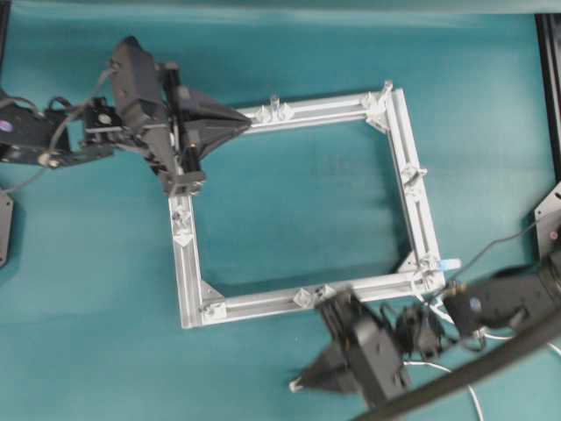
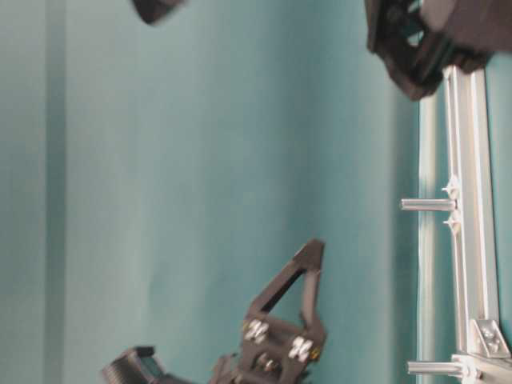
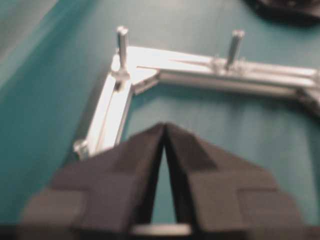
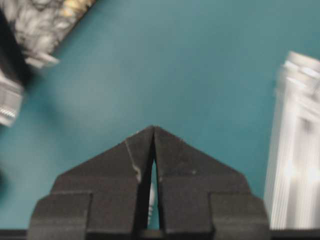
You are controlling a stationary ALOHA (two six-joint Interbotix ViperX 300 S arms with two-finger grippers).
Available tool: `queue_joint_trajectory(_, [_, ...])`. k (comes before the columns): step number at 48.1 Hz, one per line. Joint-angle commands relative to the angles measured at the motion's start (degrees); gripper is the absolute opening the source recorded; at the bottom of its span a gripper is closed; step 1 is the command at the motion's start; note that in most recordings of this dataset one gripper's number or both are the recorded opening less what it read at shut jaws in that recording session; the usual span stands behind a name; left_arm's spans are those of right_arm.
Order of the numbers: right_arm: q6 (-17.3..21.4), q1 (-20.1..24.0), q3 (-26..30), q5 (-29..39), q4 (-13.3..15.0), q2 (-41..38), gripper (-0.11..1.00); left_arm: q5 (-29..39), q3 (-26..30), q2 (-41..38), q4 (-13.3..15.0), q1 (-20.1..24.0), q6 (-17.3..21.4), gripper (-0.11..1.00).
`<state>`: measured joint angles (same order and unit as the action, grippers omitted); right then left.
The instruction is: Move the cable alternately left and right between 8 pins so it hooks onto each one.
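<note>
The square aluminium frame [image 1: 421, 210] lies mid-table, and the pins [image 1: 274, 103] stand on brackets at its corners and sides. My left gripper [image 1: 246, 118] is shut and empty, with its tips over the frame's top-left corner. In its wrist view the fingertips [image 3: 150, 145] meet, and a corner pin [image 3: 122, 42] stands beyond them. My right gripper [image 1: 294, 383] hovers below the frame's bottom rail, pointing left. It is shut, and a white ribbed piece of the cable [image 4: 154, 192] shows between its fingers. More of the cable [image 1: 429, 363] loops behind it, and a small white end [image 1: 450, 263] lies at the bottom-right corner pin.
A thick dark hose [image 1: 491, 368] crosses the bottom right corner over the right arm. A black upright [image 1: 549, 88] runs along the right edge. In the table-level view two pins [image 2: 428, 205] stick out from the frame's rail [image 2: 472, 264].
</note>
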<state>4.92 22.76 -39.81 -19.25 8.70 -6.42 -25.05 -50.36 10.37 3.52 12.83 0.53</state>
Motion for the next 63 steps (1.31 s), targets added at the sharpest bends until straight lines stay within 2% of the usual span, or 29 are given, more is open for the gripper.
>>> queue_joint_trajectory(1, [3.43, 0.97, 2.11, 0.35, -0.18, 1.58, 0.00, 1.93, -0.18, 3.78, -0.18, -0.79, 0.44, 0.28])
queue_joint_trajectory(5, [9.49, 0.97, 2.02, 0.26, -0.18, 0.97, 0.00, 4.04, -1.14, 5.71, -0.18, -1.32, 0.18, 0.43])
queue_joint_trajectory(10, [16.79, 1.05, 2.11, 0.09, 0.18, -0.09, 0.00, 6.42, -2.64, 8.09, -0.18, -2.02, 0.09, 0.53])
queue_joint_trajectory(15, [20.92, 1.05, 2.37, 0.09, 0.70, -0.88, 0.00, 8.00, -4.92, 11.16, -0.18, -2.72, 0.44, 0.64])
queue_joint_trajectory(20, [21.27, 1.05, 2.81, 0.79, 0.79, -1.23, 0.02, 8.35, -7.65, 15.12, -0.26, -3.08, 0.53, 0.78])
queue_joint_trajectory(23, [21.27, 1.05, 2.99, 1.49, 0.88, -1.23, 0.07, 8.44, -9.40, 17.75, -0.26, -3.25, 0.70, 0.81])
queue_joint_trajectory(32, [20.74, 1.05, 3.96, 5.71, 1.67, -1.23, 0.47, 11.07, -13.36, 24.43, -0.26, -3.43, 2.55, 0.81])
queue_joint_trajectory(37, [20.30, 0.97, 4.48, 9.49, 4.92, -1.85, 0.61, 12.04, -13.89, 26.54, -0.18, -3.43, 4.22, 0.81])
queue_joint_trajectory(45, [20.39, 1.05, 5.54, 14.50, 12.48, -5.01, 0.63, 12.48, -14.15, 27.60, -0.26, -3.43, 6.42, 0.81])
queue_joint_trajectory(48, [20.83, 0.97, 6.33, 16.00, 14.41, -6.06, 0.63, 12.48, -14.50, 27.51, -0.26, -3.43, 6.42, 0.81])
queue_joint_trajectory(63, [21.62, 0.88, 10.55, 23.91, 14.85, -8.26, 0.63, 12.48, -14.68, 27.60, -0.18, -3.69, 6.42, 0.81])
